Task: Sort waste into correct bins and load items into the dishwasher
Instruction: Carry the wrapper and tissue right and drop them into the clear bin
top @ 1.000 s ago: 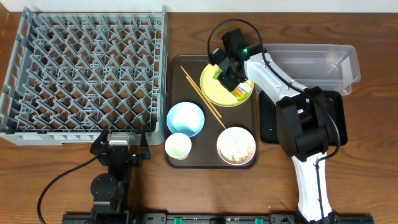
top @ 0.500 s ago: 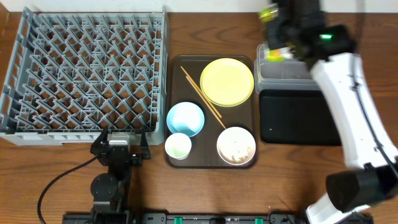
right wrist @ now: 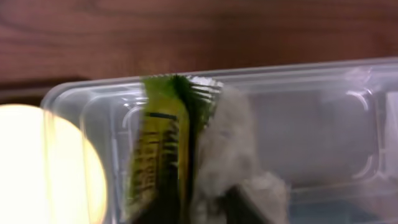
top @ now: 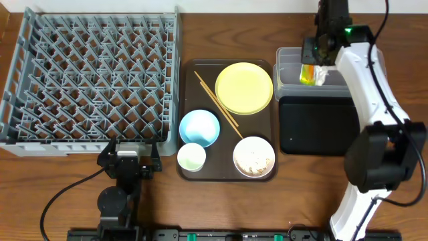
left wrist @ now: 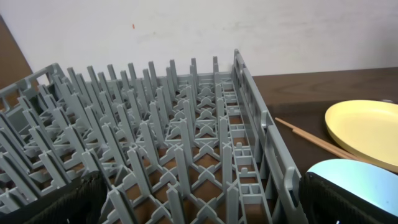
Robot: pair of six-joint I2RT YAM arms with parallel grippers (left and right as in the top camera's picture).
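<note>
Left gripper (top: 129, 150): fingers spread wide, parked at the near edge of the grey pegged plastic dish rack (top: 93, 73).
Round white-pinkish bowl (top: 254, 156): grainy rice scraps (top: 255, 161) inside, in the near right corner of the flat brown tray (top: 225, 158).
Right gripper (top: 314, 60): pinches the glossy green-and-orange snack wrapper (right wrist: 155, 155) and the crumpled white tissue (right wrist: 224, 149) over the left end of the clear rectangular plastic tub (right wrist: 311, 118).

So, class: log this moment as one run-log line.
right gripper: shut on snack wrapper and tissue, over clear tub | left gripper: open, by dish rack
</note>
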